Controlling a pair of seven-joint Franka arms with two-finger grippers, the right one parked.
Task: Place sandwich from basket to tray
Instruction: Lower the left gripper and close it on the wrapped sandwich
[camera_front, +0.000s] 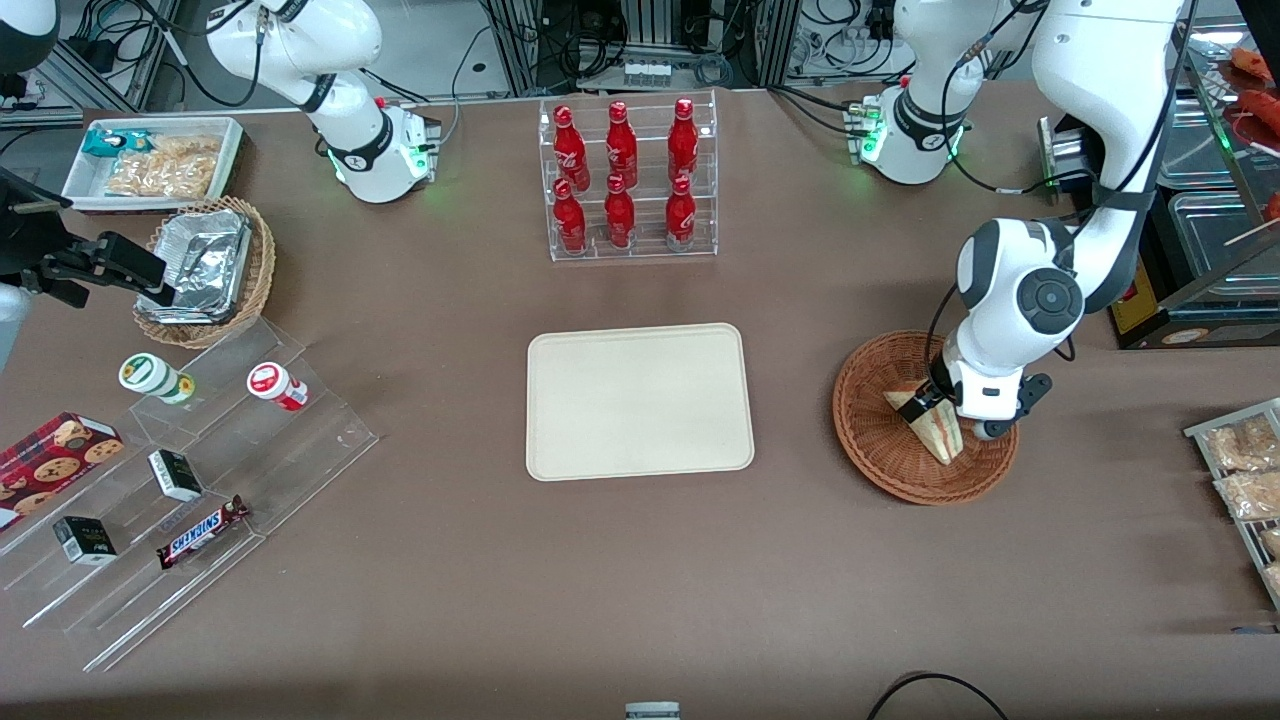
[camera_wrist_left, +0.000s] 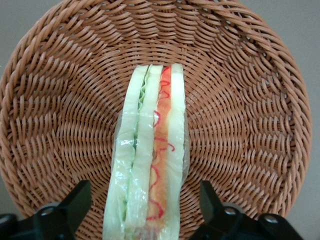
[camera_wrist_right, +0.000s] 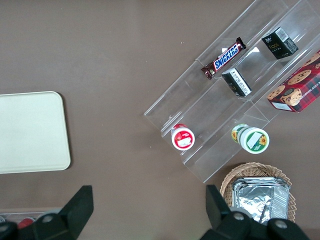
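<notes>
The sandwich (camera_front: 932, 424), a wrapped white-bread wedge with orange and green filling, stands on its edge in the reddish-brown wicker basket (camera_front: 872, 440) toward the working arm's end of the table. My left gripper (camera_front: 938, 408) is above the basket, open, with one finger on each side of the sandwich and a gap on both sides. The left wrist view shows the sandwich (camera_wrist_left: 150, 140) between the black fingers (camera_wrist_left: 77, 202) of the gripper (camera_wrist_left: 144, 192), over the basket's weave (camera_wrist_left: 240, 100). The cream tray (camera_front: 640, 400) lies bare at mid-table beside the basket.
A clear rack of red bottles (camera_front: 630, 180) stands farther from the front camera than the tray. Toward the parked arm's end are a tan basket with foil containers (camera_front: 205, 270), a white snack bin (camera_front: 150, 160) and a clear stepped shelf (camera_front: 190, 470). Snack packets (camera_front: 1245, 470) lie at the working arm's end.
</notes>
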